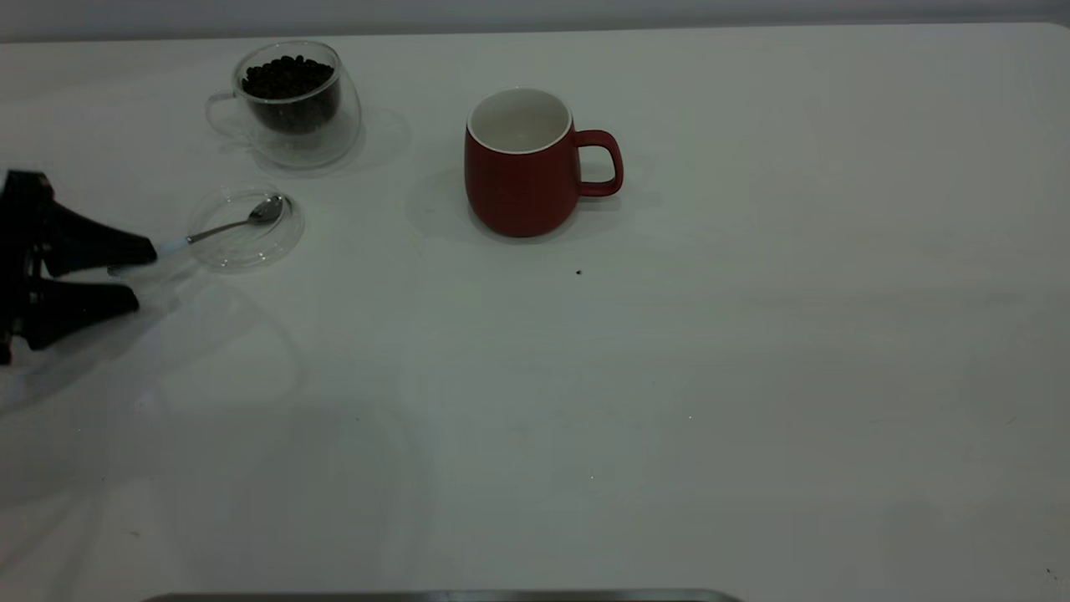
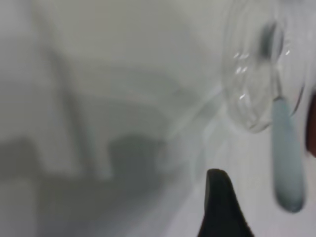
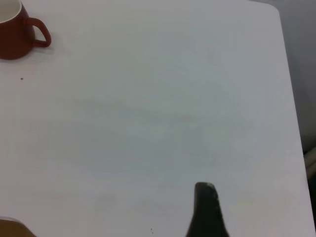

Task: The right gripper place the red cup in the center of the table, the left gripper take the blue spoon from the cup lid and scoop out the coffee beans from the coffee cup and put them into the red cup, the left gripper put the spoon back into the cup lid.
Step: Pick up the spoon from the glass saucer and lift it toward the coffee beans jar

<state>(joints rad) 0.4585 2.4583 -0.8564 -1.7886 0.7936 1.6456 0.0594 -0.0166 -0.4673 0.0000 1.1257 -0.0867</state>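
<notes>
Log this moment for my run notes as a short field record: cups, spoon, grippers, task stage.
red cup: upright mid-table, empty
coffee cup: holds coffee beans
blue spoon: bowl in cup lid, handle over the rim
left gripper: open, fingers near the spoon handle
right gripper: away from the cups
stage: spoon not lifted
</notes>
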